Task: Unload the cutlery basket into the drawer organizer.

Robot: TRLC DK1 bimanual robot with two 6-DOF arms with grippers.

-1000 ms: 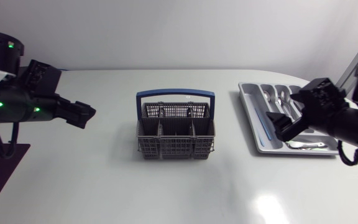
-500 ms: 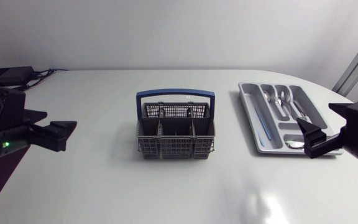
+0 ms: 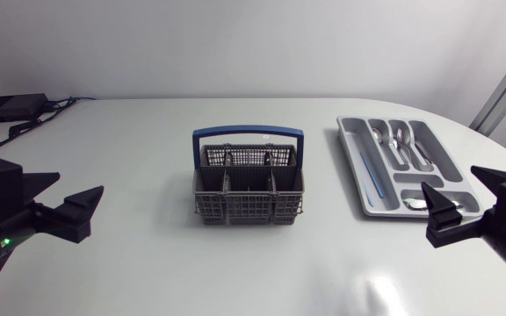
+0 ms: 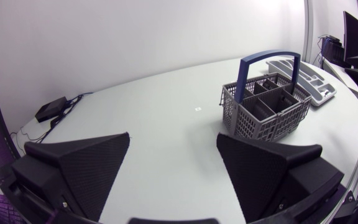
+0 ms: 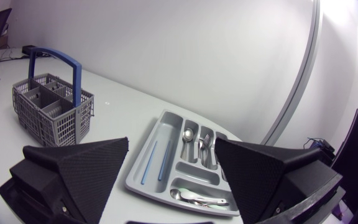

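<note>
Head view shows left hand (image 3: 78, 184), right hand (image 3: 451, 178) agape, empty; organizer (image 3: 348, 140) lies front-to-back

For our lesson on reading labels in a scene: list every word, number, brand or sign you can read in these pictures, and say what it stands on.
None can be read.
The cutlery basket and the drawer organizer show no print.
A tiny mark on the table near the basket is too small to read.
</note>
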